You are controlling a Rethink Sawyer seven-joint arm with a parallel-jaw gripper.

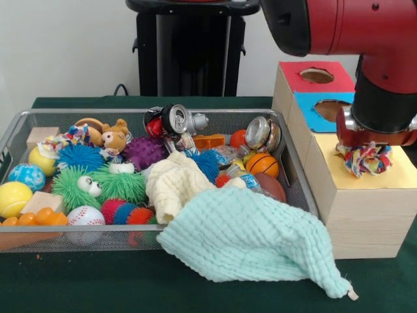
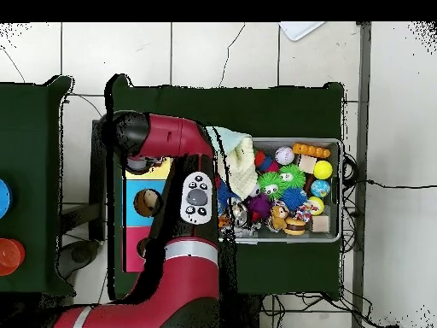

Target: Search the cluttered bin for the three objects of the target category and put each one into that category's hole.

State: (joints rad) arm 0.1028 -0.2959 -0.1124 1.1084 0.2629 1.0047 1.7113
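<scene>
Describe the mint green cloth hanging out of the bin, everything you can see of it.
The mint green cloth is a soft, waffle-textured fabric, like a muslin washcloth, rumpled rather than folded. It spills over the wire bin's front right corner onto the dark green table, one corner ending in a small pale tag or loop. Its upper edge lies against the cream knitted cloth and partly covers the toys behind it. In the overhead view the arm mostly hides it.

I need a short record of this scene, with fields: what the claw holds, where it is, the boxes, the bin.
claw: shut on a multicoloured rope toy
position: above the yellow box top
other box tops: blue and red, each with a hole
bin: wire mesh, full of toys and balls
cloth: mint towel hangs over the bin's front edge
</scene>
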